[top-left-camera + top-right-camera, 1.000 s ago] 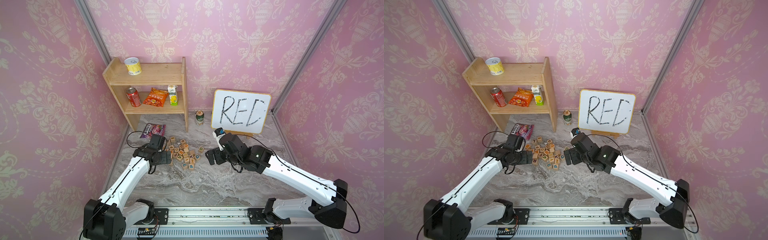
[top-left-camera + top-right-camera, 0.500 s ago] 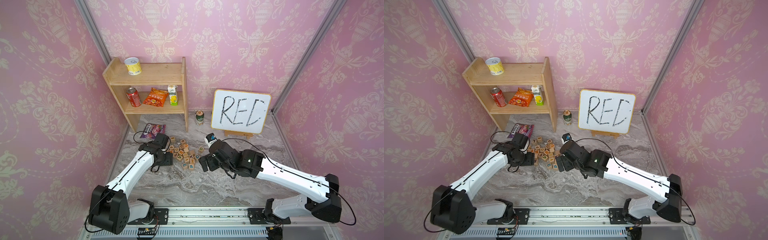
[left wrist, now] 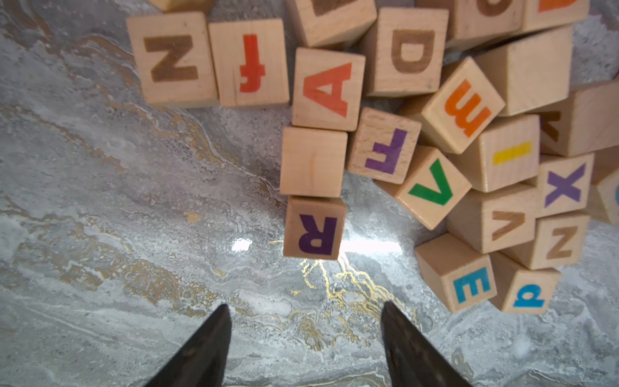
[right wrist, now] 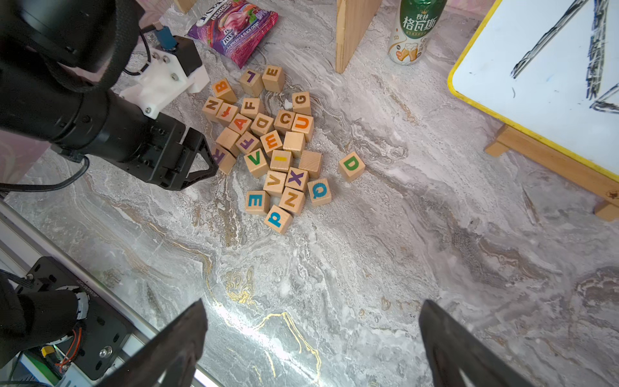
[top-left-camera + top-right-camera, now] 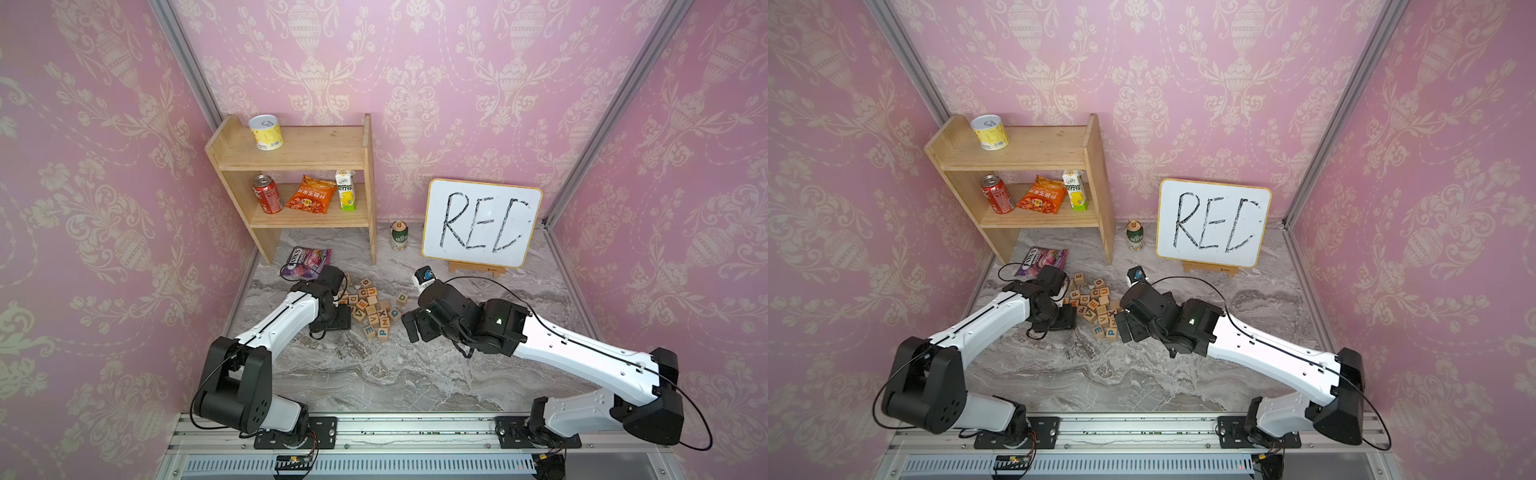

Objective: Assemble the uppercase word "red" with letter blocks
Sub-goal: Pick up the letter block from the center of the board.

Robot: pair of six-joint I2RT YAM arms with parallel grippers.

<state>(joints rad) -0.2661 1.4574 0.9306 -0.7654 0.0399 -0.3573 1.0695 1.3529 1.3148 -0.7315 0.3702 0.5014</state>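
The letter blocks [image 5: 372, 309] lie in a loose pile on the marble table, shown in both top views. My left gripper [image 3: 304, 310] is open and low at the pile's left edge, with bare table between its fingertips. A block with a purple R [image 3: 315, 233] lies just ahead of it. A green D block [image 4: 350, 165] sits alone at the pile's right side. A blue E block [image 4: 256, 202] is at the near edge and an orange E block [image 4: 271, 140] in the middle. My right gripper [image 4: 313, 308] hangs open above the table, right of the pile.
A white board [image 5: 482, 222] with handwritten RED stands on a small easel at the back right. A wooden shelf [image 5: 307, 178] with cans and snacks is at the back left. A small bottle [image 5: 399, 235] and a purple candy bag [image 5: 309, 261] lie behind the pile.
The left arm has reached further in to the pile's left edge and its jaws have narrowed. The right arm has swung left towards the pile, still open.
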